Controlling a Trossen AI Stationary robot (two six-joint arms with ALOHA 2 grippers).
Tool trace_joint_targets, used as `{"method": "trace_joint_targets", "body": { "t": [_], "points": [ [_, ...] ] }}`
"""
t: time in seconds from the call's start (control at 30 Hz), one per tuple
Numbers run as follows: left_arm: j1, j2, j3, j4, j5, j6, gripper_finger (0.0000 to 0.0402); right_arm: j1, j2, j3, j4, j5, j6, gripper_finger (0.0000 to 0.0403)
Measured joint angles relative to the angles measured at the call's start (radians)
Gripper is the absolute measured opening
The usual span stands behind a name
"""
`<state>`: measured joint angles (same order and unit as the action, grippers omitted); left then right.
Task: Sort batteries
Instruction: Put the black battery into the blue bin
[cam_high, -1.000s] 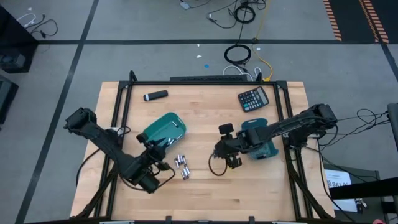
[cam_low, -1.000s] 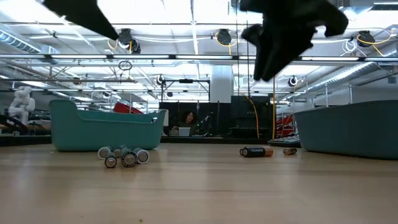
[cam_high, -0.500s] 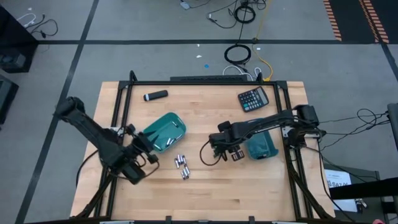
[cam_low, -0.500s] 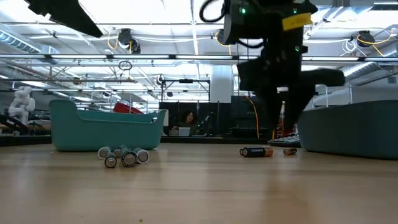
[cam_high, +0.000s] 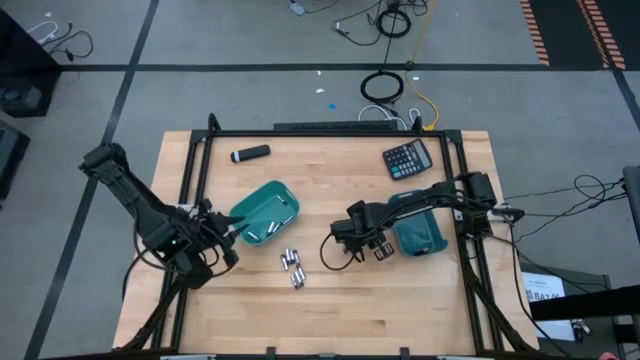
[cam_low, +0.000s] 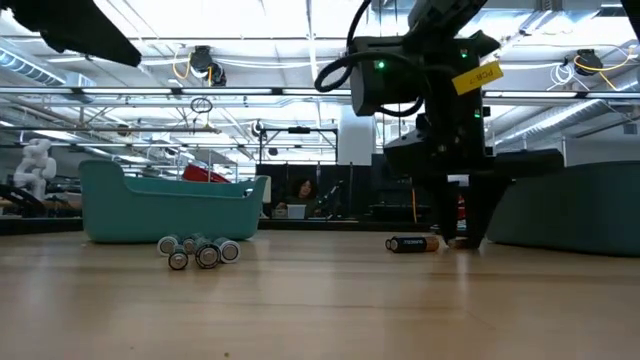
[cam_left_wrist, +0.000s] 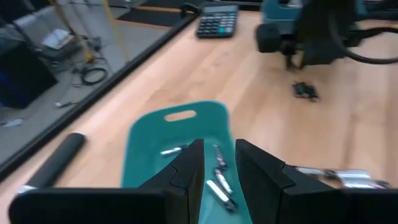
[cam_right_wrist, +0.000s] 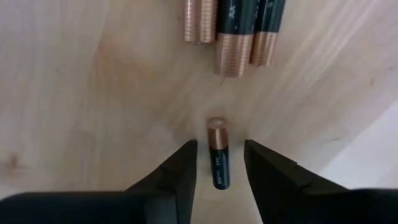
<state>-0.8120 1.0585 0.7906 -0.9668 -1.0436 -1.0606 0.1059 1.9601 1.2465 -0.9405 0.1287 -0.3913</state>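
Right hand (cam_right_wrist: 219, 163) straddles one of four dark batteries (cam_right_wrist: 218, 162).

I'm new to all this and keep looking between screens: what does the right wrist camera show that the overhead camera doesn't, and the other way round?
Only the right wrist view shows the copper-ended dark battery lying between the open right gripper's fingers. Only the high view shows the left gripper by the left bin, the calculator and the silvery batteries. Both show the dark batteries on the table.

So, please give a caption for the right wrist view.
Right hand open astride a dark battery lying on the table.
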Motion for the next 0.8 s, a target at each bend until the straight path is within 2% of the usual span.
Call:
{"method": "trace_joint_targets", "body": {
  "t": [0.17, 0.3, 0.4, 0.57, 0.8],
  "points": [
    [-0.024, -0.029, 0.0, 0.1, 0.026, 0.14, 0.0102, 0.0, 0.027, 0.001, 0.01, -0.001, -0.012, 0.0123],
    [-0.024, -0.045, 0.0, 0.132, 0.02, 0.184, 0.0102, 0.0, 0.028, 0.0, 0.026, -0.003, -0.016, 0.0118],
    [-0.024, -0.048, 0.0, 0.13, -0.027, 0.181, 0.0102, 0.001, 0.029, 0.0, 0.022, -0.007, -0.001, 0.0093],
    [-0.018, -0.047, 0.0, 0.129, -0.123, 0.186, 0.0102, 0.002, 0.029, -0.001, 0.019, -0.01, 0.045, 0.0017],
    [-0.017, -0.047, 0.0, 0.13, -0.17, 0.176, 0.0102, 0.002, 0.0, 0.006, 0.008, -0.006, 0.089, 0.0006]
  ]
}}
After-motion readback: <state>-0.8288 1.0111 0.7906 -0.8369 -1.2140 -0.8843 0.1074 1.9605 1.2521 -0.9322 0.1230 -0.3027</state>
